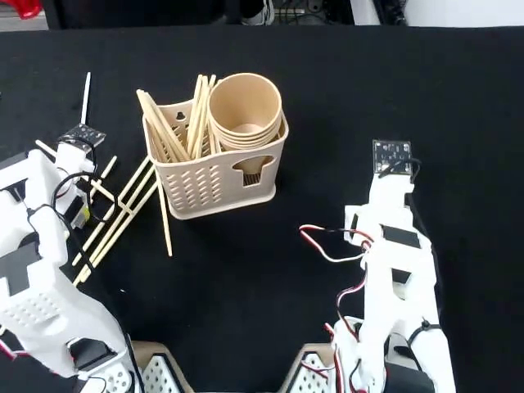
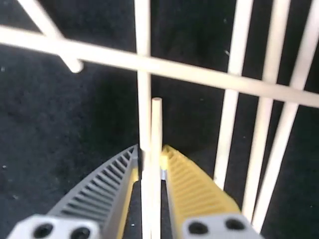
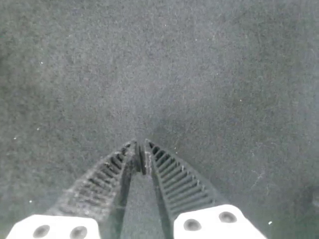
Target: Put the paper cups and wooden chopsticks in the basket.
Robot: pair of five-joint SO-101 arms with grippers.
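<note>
A beige slotted basket stands left of the table's middle. It holds a stack of paper cups and several wooden chopsticks. More loose chopsticks lie on the black cloth to its left, and one lies against its front. My left gripper is shut on a chopstick and hangs just over crossed loose chopsticks. A loose stick lies past the left wrist. My right gripper is shut on nothing, low over bare cloth right of the basket.
The right arm stands at the right with loose red and white wires beside it. The left arm fills the lower left corner. Black cloth covers the table.
</note>
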